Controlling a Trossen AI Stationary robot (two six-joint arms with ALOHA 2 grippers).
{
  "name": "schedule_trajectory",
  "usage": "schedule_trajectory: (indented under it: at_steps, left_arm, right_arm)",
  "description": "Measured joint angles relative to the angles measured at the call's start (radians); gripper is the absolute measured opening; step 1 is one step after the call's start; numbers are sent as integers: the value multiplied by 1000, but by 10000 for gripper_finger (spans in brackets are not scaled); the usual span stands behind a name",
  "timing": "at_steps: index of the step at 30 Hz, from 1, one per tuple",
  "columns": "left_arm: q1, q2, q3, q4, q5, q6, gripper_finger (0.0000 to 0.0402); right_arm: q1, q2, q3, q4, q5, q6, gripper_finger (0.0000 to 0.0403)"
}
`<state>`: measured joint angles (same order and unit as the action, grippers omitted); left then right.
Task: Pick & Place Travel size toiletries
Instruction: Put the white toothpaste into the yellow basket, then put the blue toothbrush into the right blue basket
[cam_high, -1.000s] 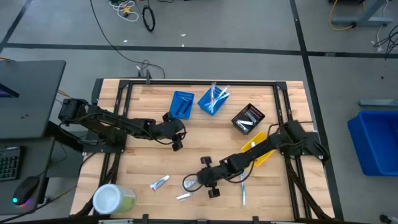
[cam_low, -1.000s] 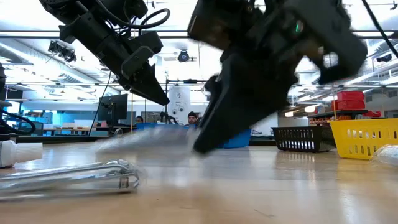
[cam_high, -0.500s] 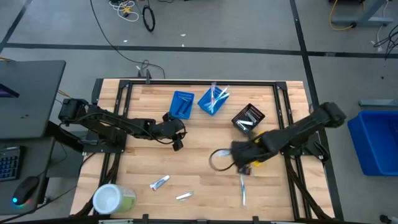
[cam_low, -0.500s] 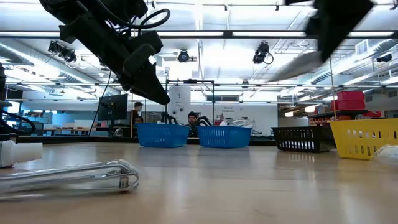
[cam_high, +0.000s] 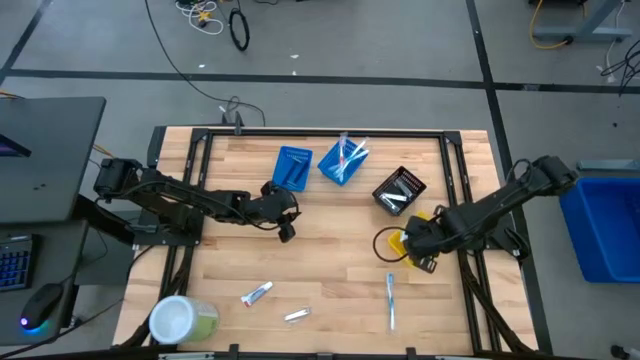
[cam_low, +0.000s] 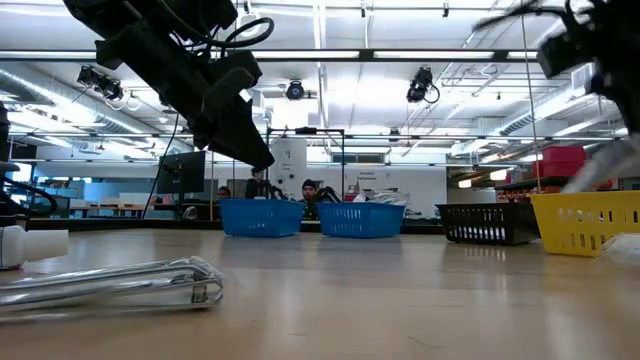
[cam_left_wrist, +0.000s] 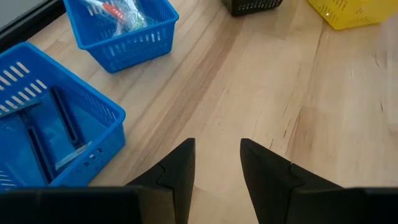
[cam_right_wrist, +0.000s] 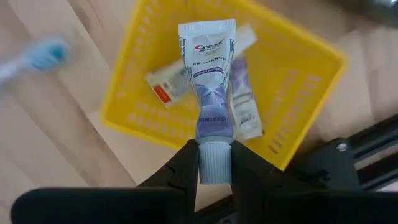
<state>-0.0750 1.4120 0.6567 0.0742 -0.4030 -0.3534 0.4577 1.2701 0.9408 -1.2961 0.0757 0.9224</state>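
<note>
My right gripper (cam_right_wrist: 214, 173) is shut on a white and purple toothpaste tube (cam_right_wrist: 209, 81) above the yellow bin (cam_right_wrist: 292, 53), which holds a couple of small tubes. In the high view this gripper (cam_high: 403, 247) is at the table's right side, over the yellow bin (cam_high: 421, 222). My left gripper (cam_left_wrist: 216, 163) is open and empty above bare wood, beside a blue bin (cam_left_wrist: 56, 134); in the high view it (cam_high: 285, 230) is left of centre. A small tube (cam_high: 257, 293), a packet (cam_high: 296, 315) and a toothbrush (cam_high: 390, 300) lie flat near the near edge. My right gripper pinches the tube's capped end (cam_right_wrist: 214, 158) between its two fingers (cam_right_wrist: 186, 167), coming from above and pointing down. The tube is lifted clear and runs on past the fingertips toward the yellow bin below it.
Two blue bins (cam_high: 292, 167) (cam_high: 342, 160) and a black bin (cam_high: 398, 190) stand along the far side. A big round white-and-green container (cam_high: 180, 320) sits at the near left corner. Bare wood lies in the table's middle.
My right gripper has risen from low over the table's near middle and swung toward the right edge, carrying the tube, until it is above the yellow bin. The left arm has kept still.
</note>
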Motion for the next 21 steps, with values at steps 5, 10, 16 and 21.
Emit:
schedule_trajectory:
  at_steps: [5,10,16,21]
  left_arm:
    - [0,0,0,4,-2,68,135]
    - [8,0,0,29,1,81,135]
    - [28,0,0,57,4,80,135]
    - [54,0,0,67,2,67,135]
  right_arm:
    - [-1,0,-92,87,-8,-40,80]
    - [-11,0,-122,69,-8,-44,112]
    - [-22,0,-82,72,-1,-48,168]
    - [-38,0,3,81,2,-56,195]
